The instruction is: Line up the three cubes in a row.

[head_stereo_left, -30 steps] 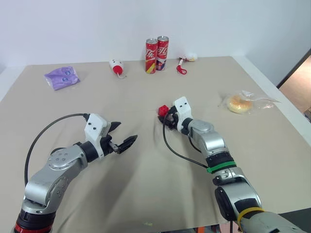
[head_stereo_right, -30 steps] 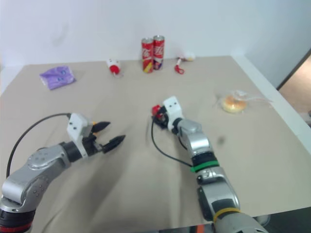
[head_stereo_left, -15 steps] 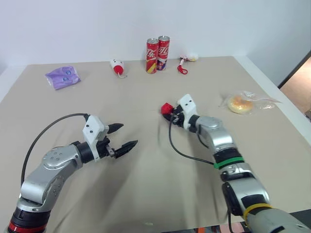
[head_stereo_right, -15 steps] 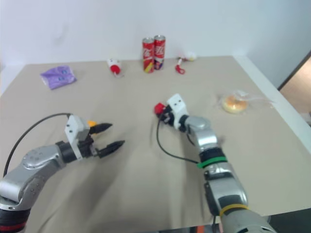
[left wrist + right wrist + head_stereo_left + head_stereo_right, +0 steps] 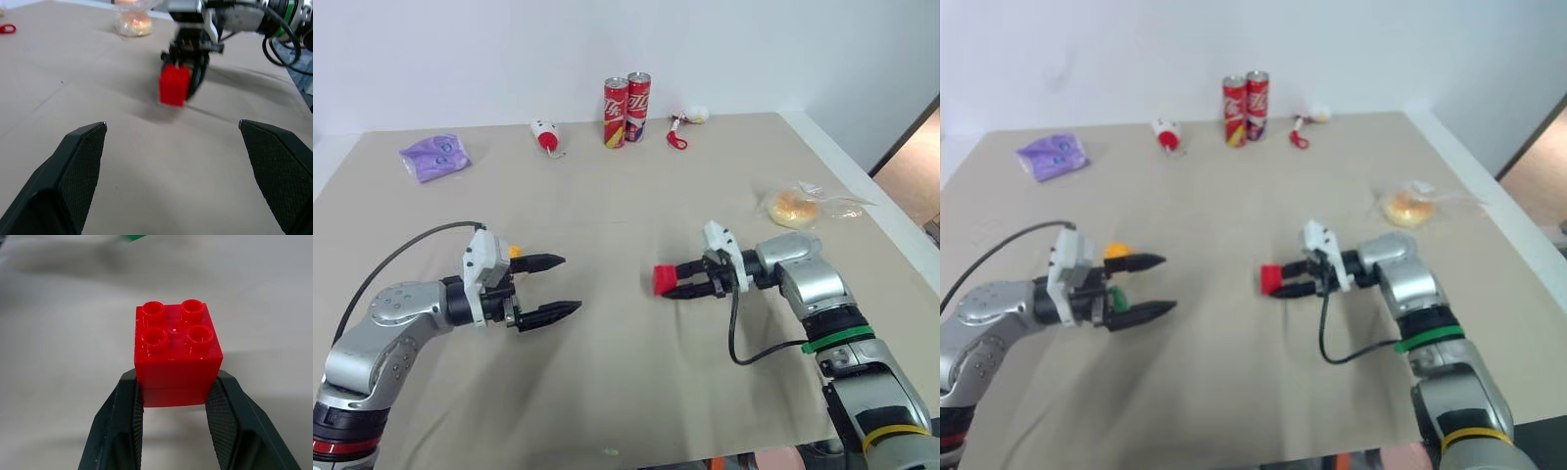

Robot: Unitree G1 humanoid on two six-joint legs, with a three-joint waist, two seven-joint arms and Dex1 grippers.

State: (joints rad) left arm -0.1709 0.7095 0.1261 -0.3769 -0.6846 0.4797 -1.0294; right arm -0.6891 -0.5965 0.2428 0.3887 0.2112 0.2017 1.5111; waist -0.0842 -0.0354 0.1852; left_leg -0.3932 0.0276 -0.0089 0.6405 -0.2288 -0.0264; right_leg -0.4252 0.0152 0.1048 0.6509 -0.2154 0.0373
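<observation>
My right gripper is shut on the red cube, holding it by its sides with the studs up, just above the middle of the table. The wrist view shows the red cube squeezed between the two fingers. My left gripper stands open, pointing toward the red cube across a gap, with nothing between its fingers. The yellow-orange cube lies on the table just behind the left gripper's far finger. The green cube peeks out between the left fingers near their base, mostly hidden.
Two soda cans stand at the table's far edge, with a small white and red item and a red-looped trinket beside them. A purple pouch lies far left. A wrapped bun lies at the right.
The right gripper, gripping the red cube, has swung back toward me and turned to point left. The left gripper has turned to point right toward it, staying open.
</observation>
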